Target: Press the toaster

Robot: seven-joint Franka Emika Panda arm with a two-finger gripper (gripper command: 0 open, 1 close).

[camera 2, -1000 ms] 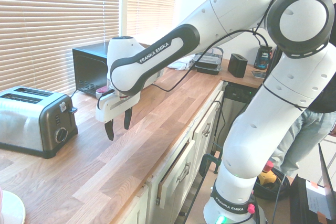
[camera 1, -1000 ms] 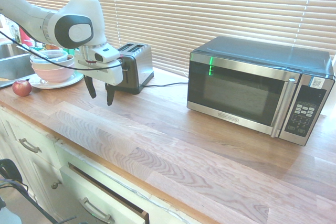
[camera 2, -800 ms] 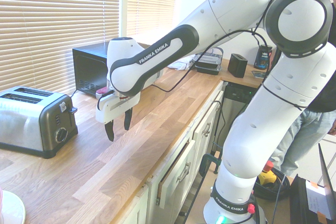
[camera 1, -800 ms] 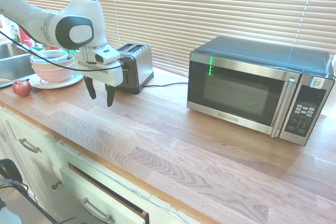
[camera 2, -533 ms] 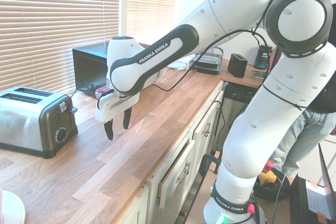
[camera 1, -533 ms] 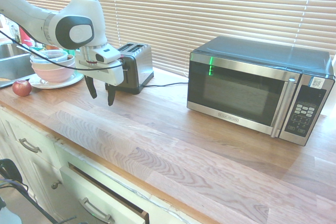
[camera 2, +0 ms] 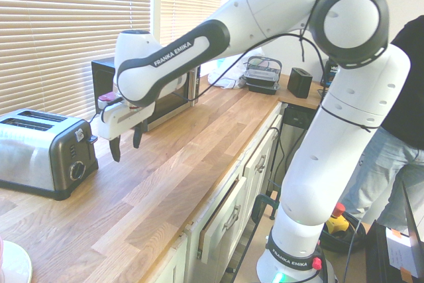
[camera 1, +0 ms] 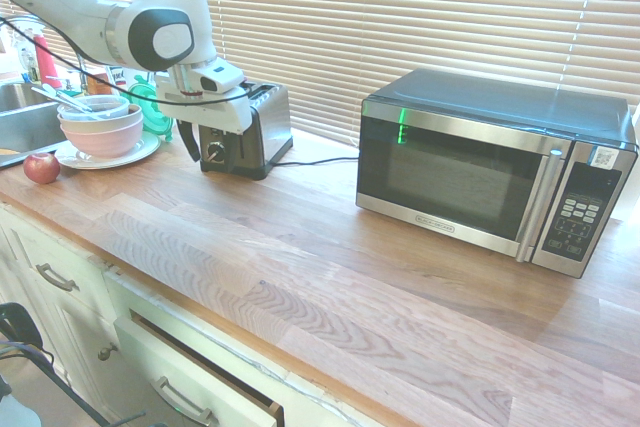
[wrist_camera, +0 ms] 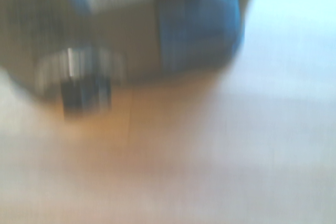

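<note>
One toaster [camera 2: 41,152] is sitting on the wooden worktop [camera 2: 172,183], and the pincer [camera 2: 124,145] is hanging just beside its narrow control end, pointing straight down with its two dark fingers [camera 2: 114,150] standing wide apart and gripping nothing. In the second exterior view a small gap is showing between the fingers and the toaster's lever; the fingertips are hovering about level with the lever, above the round knob and clear of the wood. In the first exterior view the pincer [camera 1: 210,147] is overlapping the toaster [camera 1: 262,127] and covering part of its front end, so touching cannot be judged there.

The toaster is showing brushed steel sides, a steel top with two slots, a black base, and a dark end panel carrying the knob and lever. The wrist view is badly blurred, offering only a dark box shape with a round silvery knob over wood.

Farther from the pincer, off to one side of the toaster, stacked bowls [camera 1: 100,125] are resting on a plate beside a red apple [camera 1: 41,167] and a steel sink [camera 1: 25,117]. On the pincer's other side, well apart, a steel-and-black microwave [camera 1: 495,172] is standing on the same worktop. Slatted window blinds [camera 1: 400,27] are running behind everything, and white cabinet drawers [camera 1: 180,377] are lining the worktop's front.
</note>
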